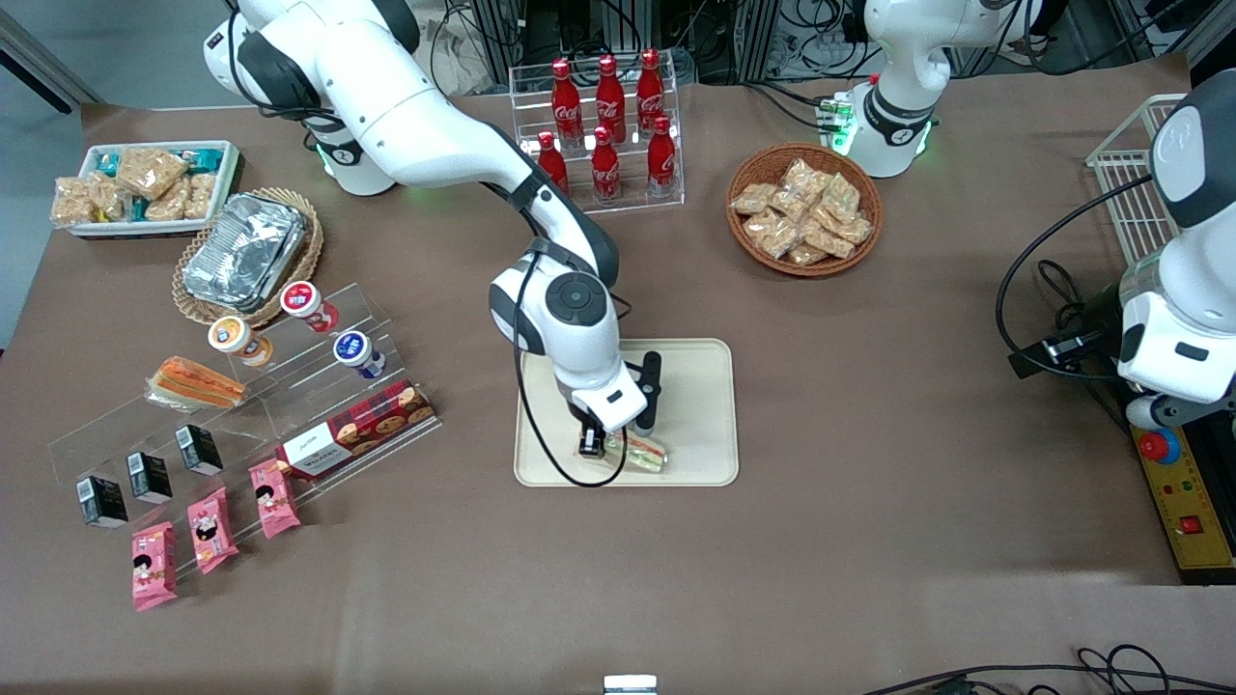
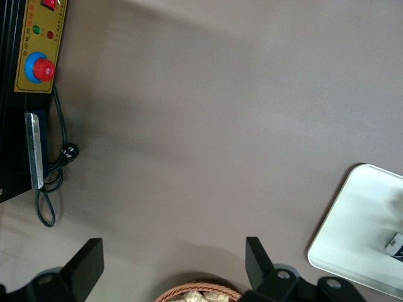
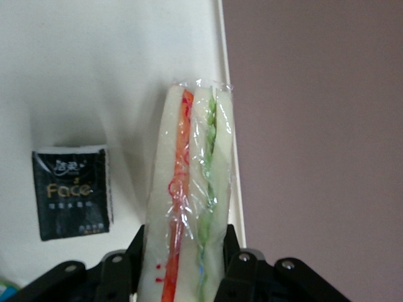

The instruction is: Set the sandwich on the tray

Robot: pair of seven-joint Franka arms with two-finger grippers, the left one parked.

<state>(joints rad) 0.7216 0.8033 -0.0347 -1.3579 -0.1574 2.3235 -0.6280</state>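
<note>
The sandwich, a clear-wrapped wedge with pale bread and a red-orange and green filling edge, sits between my right gripper's fingers. The gripper is shut on it, low over the cream-beige tray at the edge nearest the front camera. I cannot tell whether the sandwich touches the tray. A small black packet lies on the tray beside the sandwich. A corner of the tray also shows in the left wrist view.
A rack of red cola bottles and a wicker basket of snack packs stand farther from the front camera than the tray. Toward the working arm's end are a foil container, a white snack bin and clear display steps with a flatter sandwich.
</note>
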